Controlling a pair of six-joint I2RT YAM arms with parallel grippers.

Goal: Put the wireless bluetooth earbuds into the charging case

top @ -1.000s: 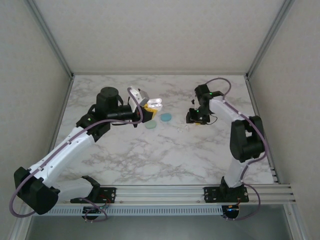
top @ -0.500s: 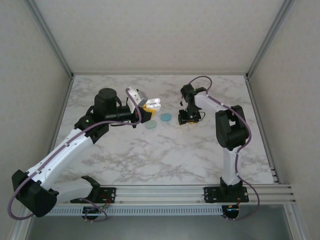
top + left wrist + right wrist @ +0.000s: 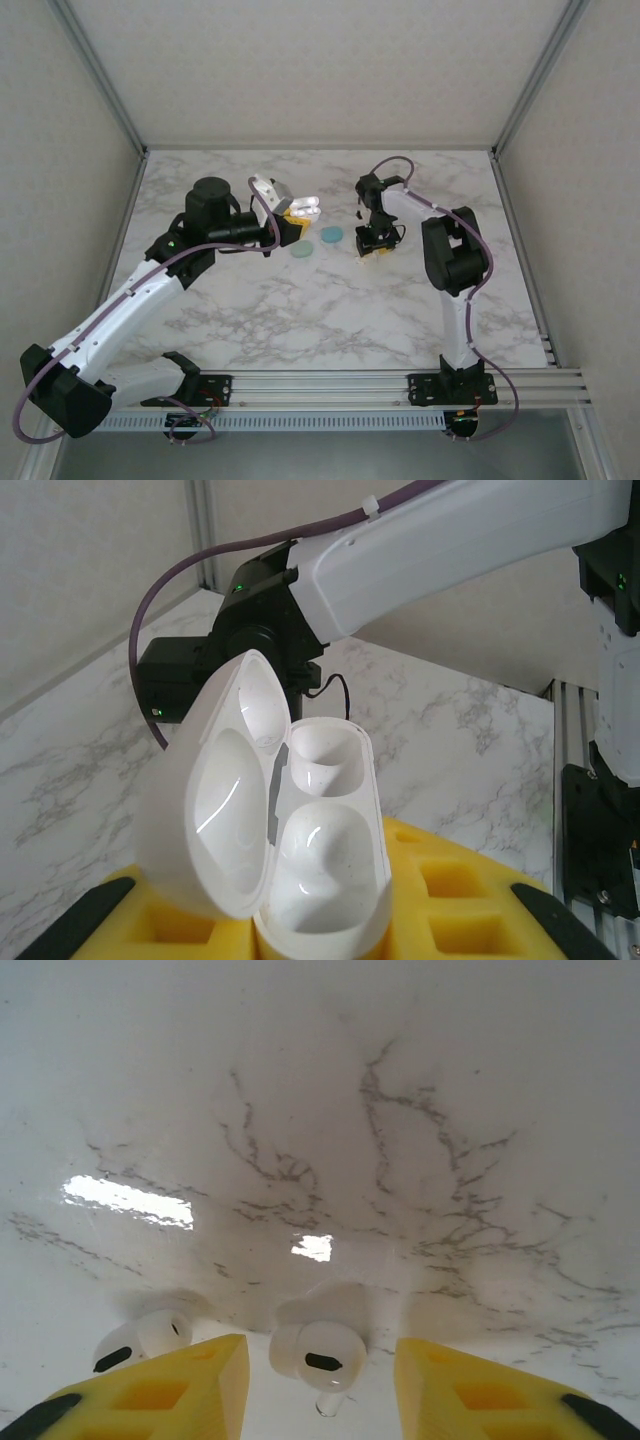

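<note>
The left gripper (image 3: 292, 216) clamped a white charging case (image 3: 320, 850) clear above the bench (image 3: 330, 310), its lid swung wide and its 2 wells exposed. Across the marble, the right gripper (image 3: 315, 1388) stood low with its jaws parted. 1 white earbud (image 3: 318, 1355) lay on the bench between its yellow fingers (image 3: 160, 1392), with a gap on each side. A 2nd earbud (image 3: 140, 1338) lay just outside 1 finger. 2 teal cases (image 3: 331, 236) (image 3: 301, 251) sat between the arms, and open marble stretched ahead.
</note>
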